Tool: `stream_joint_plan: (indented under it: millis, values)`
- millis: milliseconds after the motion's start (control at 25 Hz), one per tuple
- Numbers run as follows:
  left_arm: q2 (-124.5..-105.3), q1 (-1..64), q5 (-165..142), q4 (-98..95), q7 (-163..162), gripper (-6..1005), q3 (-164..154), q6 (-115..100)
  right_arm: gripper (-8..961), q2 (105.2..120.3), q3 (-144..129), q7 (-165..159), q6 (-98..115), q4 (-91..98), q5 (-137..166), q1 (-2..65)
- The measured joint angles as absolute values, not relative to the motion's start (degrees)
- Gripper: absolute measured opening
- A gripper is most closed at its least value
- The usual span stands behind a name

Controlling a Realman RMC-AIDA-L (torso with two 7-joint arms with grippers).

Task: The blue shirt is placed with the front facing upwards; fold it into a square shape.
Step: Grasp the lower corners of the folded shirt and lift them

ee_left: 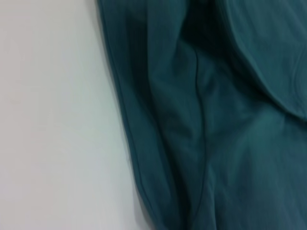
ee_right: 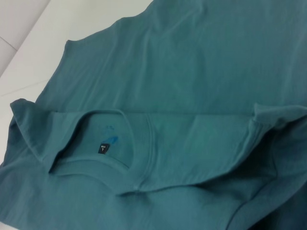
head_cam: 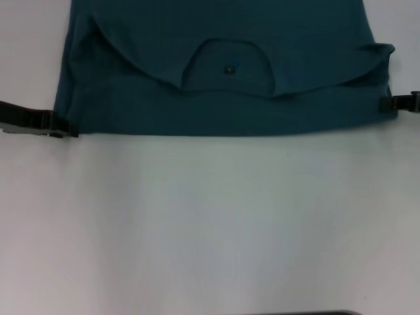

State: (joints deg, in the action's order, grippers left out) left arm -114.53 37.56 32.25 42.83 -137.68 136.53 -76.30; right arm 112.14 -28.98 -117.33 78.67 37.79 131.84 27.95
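Observation:
The blue shirt (head_cam: 216, 98) lies across the far half of the white table (head_cam: 210, 223), its near edge a straight fold line. The shoulder part is folded over, so the round collar (head_cam: 226, 65) with its small dark label (head_cam: 229, 68) faces up. My left gripper (head_cam: 65, 126) is at the shirt's near left corner, touching the cloth edge. At the near right corner is my right gripper (head_cam: 390, 102). The left wrist view shows only creased shirt cloth (ee_left: 216, 120) beside bare table. In the right wrist view the collar and label (ee_right: 103, 148) show on the shirt (ee_right: 192, 72).
Bare white table stretches from the shirt's fold line to the near edge. A thin dark strip (head_cam: 302, 313) shows at the picture's bottom edge. The shirt's far part runs out of the head view.

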Motion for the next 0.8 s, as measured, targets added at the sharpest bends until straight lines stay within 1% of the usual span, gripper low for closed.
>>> stream_joint_plan:
  millis: [320,680,800]
  values:
    - [-114.44,37.9,32.3,43.3,-138.8,341,136.7,-75.4,36,112.14,-29.0,-117.2,78.8,37.8,131.8,27.9]
    - [-113.40,37.4,32.5,43.6,-139.7,358,136.8,-75.6,37,111.98,-28.8,-117.2,79.0,37.8,131.8,27.7]
    - [-113.35,37.4,32.3,43.0,-140.3,463,136.8,-75.2,37,111.90,-28.8,-117.2,79.0,37.8,131.8,27.7]
